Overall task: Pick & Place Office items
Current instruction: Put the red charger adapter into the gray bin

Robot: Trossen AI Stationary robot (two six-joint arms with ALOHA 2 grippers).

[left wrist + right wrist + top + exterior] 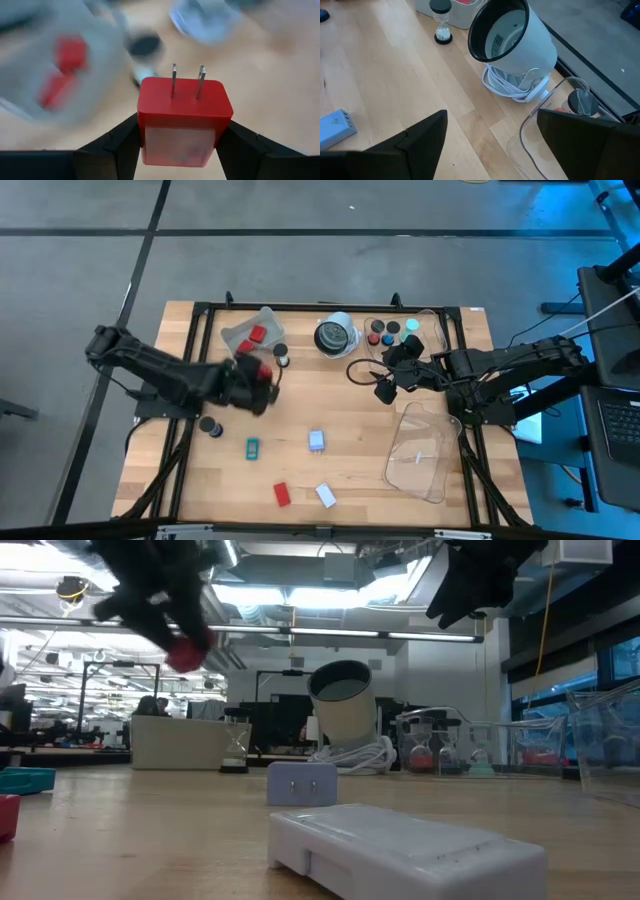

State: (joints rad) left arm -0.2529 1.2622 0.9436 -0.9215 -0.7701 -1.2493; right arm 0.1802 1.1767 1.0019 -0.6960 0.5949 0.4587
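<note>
Left gripper (177, 145) clamps a red plug adapter (184, 120), prongs outward, above the table (350, 410). Right gripper (390, 375) hangs spread, holding nothing

Right wrist view. My right gripper (490, 142) hangs above the wooden table (395, 75), its two dark fingers (420, 142) spread wide with bare wood between them. Ahead: a white round object with a black rim (512, 40), lying tilted over a coiled white cable (512, 85). Beside it a small hourglass (441, 22) stands upright. A pale-blue block (335, 127) lies flat at the edge. A clear tray (532, 122) holds a dark round cap (582, 102).
</note>
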